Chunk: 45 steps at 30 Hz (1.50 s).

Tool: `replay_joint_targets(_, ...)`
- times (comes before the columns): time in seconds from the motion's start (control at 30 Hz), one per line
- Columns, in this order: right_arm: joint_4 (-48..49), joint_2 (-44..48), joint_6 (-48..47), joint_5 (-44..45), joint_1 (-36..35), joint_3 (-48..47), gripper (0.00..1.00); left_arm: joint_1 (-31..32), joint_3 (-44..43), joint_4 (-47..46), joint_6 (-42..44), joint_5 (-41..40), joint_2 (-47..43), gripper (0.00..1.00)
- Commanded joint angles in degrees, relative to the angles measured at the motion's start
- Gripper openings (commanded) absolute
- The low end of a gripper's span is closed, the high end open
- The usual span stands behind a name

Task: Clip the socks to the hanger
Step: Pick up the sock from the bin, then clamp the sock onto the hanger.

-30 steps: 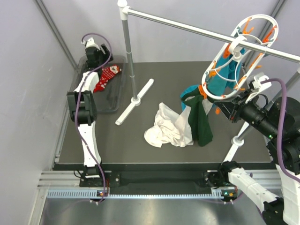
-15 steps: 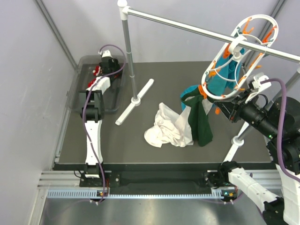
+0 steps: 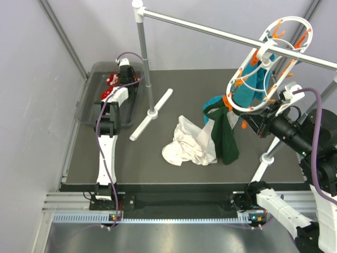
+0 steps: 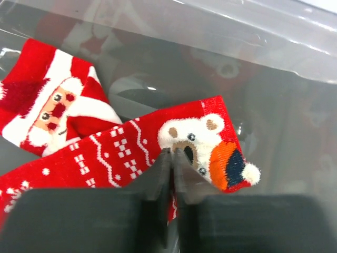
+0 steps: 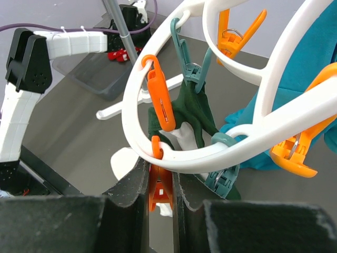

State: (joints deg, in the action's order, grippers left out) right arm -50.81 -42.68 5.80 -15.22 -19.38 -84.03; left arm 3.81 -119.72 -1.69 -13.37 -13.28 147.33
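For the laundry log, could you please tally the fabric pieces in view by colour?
red socks: 2
white cloth: 1
dark green cloth: 1
teal cloth: 1
Total: 5

The left gripper [image 4: 171, 158] now reaches farther across the clear bin [image 3: 86, 105], and its jaws stand closed on the bear-patterned sock [image 4: 121, 153].

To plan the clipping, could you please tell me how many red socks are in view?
2. The Santa sock lies in the clear bin; the bear sock lies against it, pinched by the left pincer. Others may be hidden.
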Motion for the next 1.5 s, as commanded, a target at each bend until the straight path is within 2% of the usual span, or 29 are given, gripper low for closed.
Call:
replay_joint_targets(0.0,-5.71,-1.01,0.35,-1.21,-0.93,0.27,0.0,-0.3,-2.18,-0.41,1.06,-1.05,-2.48,0.01)
replay_joint_targets(0.27,-5.62,-1.18,0.26,-0.51,-0.84,0.18,0.0,-1.09,0.01,-0.06,0.1,-3.95,-13.44,0.0)
replay_joint_targets(0.43,-5.27,-1.01,0.53,-0.16,-0.93,0.97,0.0,-2.14,2.47,3.54,-5.43,-5.7,-22.49,0.0)
replay_joint_targets(0.5,-5.18,-0.83,0.7,-0.07,-0.93,1.32,0.0,-2.14,7.01,3.54,-8.6,-5.27,-26.28,0.0)
replay_joint_targets(0.57,-5.0,-0.83,1.14,-0.33,-1.01,1.76,0.0,-2.41,10.37,5.11,-11.75,-2.38,-32.96,0.0)
replay_joint_targets(0.6,-4.83,-0.74,1.23,-0.42,-0.93,1.76,0.0,-2.67,15.69,4.6,-16.73,-0.1,-35.77,0.0)
replay_joint_targets(0.63,-4.74,-0.66,1.32,-0.51,-0.93,2.02,0.0,-3.28,19.75,2.33,-19.13,2.35,-38.93,0.0)
replay_joint_targets(0.67,-4.22,-0.48,1.66,-0.68,-0.93,2.2,0.0,-3.37,29.36,-0.74,-23.94,7.08,-46.01,0.0)
replay_joint_targets(0.7,-3.87,-0.22,1.75,-0.77,-0.93,2.29,0.0,-3.37,34.24,-3.29,-26.16,9.04,-49.82,0.0)
replay_joint_targets(0.73,-3.51,-0.13,1.84,-0.95,-0.93,2.73,0.0,-3.37,38.9,-8.88,-27.93,10.63,-56.82,0.0)
replay_joint_targets(0.8,-3.16,0.05,1.76,-1.04,-0.93,2.91,0.0,-3.37,49.69,-12.7,-31.8,17.36,-63.36,0.0)
replay_joint_targets(0.87,-3.16,0.22,1.93,-1.04,-0.93,2.99,0.0,-3.37,55.01,-15.52,-34.69,21.7,-71.95,0.0)
replay_joint_targets(0.9,-2.81,0.22,1.67,-0.95,-0.93,2.99,0.0,-3.37,59.99,-17.1,-35.58,27.2,-74.53,0.0)
replay_joint_targets(0.97,-2.37,0.31,2.28,-0.95,-1.01,2.99,0.0,-3.37,66.16,-19.47,-38.47,30.93,-82.09,0.0)
replay_joint_targets(1.0,-2.02,0.49,2.46,-1.3,-0.93,2.99,0.0,-3.37,67.85,-20.79,-39.27,35.99,-84.2,0.0)
replay_joint_targets(1.2,-0.88,0.49,4.3,-1.3,-0.93,4.31,0.0,-3.37,74.72,-25.37,-46.57,49.04,-98.71,0.0)
replay_joint_targets(1.3,0.18,0.31,6.23,-1.39,-1.01,4.84,0.0,2.06,77.61,-26.87,-48.86,50.9,-104.25,0.0)
replay_joint_targets(1.33,0.44,0.31,6.67,-1.82,-0.93,5.1,0.0,6.95,78.58,-26.96,-49.21,49.94,-105.48,0.0)
replay_joint_targets(1.47,1.59,0.93,8.69,-2.79,-0.93,5.45,0.0,17.44,82.27,-25.73,-49.47,45.64,-109.62,0.0)
